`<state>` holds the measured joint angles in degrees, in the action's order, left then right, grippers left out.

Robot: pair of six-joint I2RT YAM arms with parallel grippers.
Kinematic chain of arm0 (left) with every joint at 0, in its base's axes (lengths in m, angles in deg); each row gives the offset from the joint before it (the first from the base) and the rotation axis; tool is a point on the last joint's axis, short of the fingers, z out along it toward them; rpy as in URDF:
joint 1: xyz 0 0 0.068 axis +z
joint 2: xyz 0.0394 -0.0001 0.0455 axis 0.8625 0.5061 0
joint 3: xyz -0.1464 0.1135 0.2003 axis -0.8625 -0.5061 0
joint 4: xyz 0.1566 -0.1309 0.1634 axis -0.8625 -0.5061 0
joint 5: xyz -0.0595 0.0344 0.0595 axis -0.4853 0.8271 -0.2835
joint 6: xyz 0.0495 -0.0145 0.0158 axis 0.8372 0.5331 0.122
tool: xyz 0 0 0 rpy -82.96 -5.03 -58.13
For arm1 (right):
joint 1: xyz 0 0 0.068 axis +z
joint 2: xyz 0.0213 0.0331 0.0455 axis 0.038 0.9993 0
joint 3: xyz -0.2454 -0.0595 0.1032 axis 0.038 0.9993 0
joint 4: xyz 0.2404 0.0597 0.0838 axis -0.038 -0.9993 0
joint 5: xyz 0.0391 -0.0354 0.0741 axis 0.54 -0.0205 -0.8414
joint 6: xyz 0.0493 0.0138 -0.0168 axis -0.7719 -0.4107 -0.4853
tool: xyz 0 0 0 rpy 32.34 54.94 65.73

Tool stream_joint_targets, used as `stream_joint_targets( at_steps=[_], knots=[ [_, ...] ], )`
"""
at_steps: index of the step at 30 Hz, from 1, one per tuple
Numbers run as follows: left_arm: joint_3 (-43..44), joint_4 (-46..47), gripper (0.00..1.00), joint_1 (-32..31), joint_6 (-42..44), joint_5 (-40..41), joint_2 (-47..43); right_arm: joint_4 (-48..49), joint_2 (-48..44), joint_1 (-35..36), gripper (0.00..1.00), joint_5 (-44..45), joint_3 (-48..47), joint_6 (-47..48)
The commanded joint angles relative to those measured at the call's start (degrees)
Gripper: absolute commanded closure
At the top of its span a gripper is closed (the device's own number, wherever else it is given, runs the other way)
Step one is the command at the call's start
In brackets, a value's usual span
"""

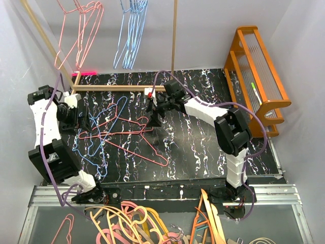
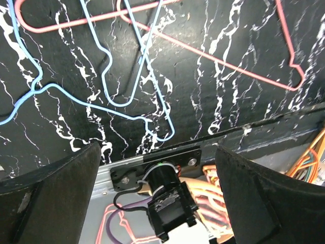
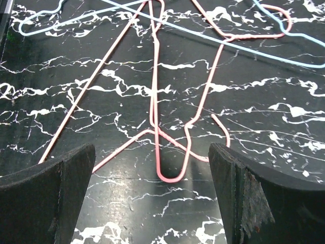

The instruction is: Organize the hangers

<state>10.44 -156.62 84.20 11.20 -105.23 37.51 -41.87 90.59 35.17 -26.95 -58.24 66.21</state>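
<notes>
Left end effector (image 2: 157, 152) and right end effector (image 3: 152, 162) spread, empty; interlocked hangers (image 3: 169, 180) may snag, dragging neighbours along.

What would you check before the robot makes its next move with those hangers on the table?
1. The right fingers open: ok.
2. The pink hanger has its hook lying below them: ok.
3. The left fingers open and empty: ok.
4. Table hangers untangled: not ok; the blue hanger crosses pink wire.
5. Free room beside the hung hangers: cannot tell, the rail's top is out of view.
</notes>
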Motion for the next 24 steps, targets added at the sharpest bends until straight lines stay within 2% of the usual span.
stream_joint_targets(
  at_steps=[1,8,15,24],
  knots=[
    [-3.4,6.4,0.11,-0.2,1.6,3.7,1.0,6.9,-2.9,2.5,0.02,-0.2,2.2,-0.4],
    [-8.9,18.3,0.38,-4.6,-1.8,6.0,6.4,12.6,-5.8,4.4,0.02,2.7,5.9,-7.5],
    [-18.6,27.9,0.42,-7.1,-2.7,10.4,7.5,13.1,-7.1,4.5,0.02,4.4,5.8,-8.9],
    [-19.4,34.2,0.43,-7.1,-5.1,12.8,9.8,11.1,-8.0,4.8,0.02,4.7,6.0,-8.3]
  ],
)
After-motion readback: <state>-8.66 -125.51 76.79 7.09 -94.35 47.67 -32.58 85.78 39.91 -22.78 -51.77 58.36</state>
